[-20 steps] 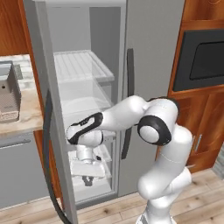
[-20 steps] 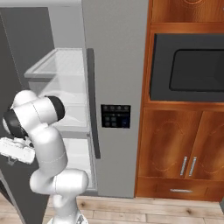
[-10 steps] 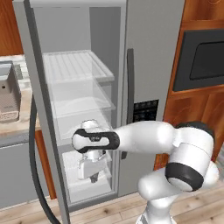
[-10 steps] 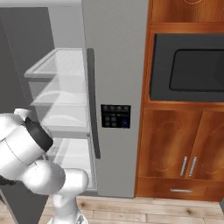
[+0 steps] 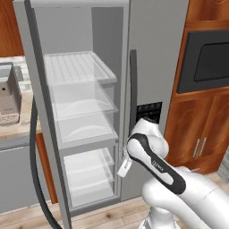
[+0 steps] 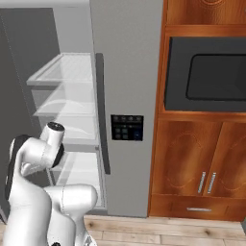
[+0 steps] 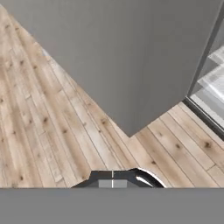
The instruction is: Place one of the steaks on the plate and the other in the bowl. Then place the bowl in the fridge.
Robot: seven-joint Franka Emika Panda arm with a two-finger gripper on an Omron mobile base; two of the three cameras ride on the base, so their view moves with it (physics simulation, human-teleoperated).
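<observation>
Standing at centre in the left base view, the fridge (image 5: 152,53) is seen with its left door (image 5: 40,116) swung wide toward 9 o'clock and its right door shut. Clear shelves (image 5: 76,71) are stacked inside the open compartment, and nothing is seen resting on them. A toaster (image 5: 9,96) is noted on the counter at 9 o'clock, and a built-in oven (image 5: 208,60) in wood at 2 o'clock. The arm (image 5: 154,161) is folded at 5 o'clock, just in front of the fridge.

Right base view: the fridge's dark dispenser panel (image 6: 127,127) is placed at centre, with a dark vertical handle (image 6: 102,115) just left of it. The oven is set at 2 o'clock, wooden cabinet doors (image 6: 192,168) below it at 4 o'clock. The arm is seen at 8 o'clock.

Hand view: the wooden floor (image 7: 48,127) is looked down on, with a grey fridge door across 12 o'clock and shelf edges at 3 o'clock. The gripper's fingers are pressed together, with nothing seen between them.
</observation>
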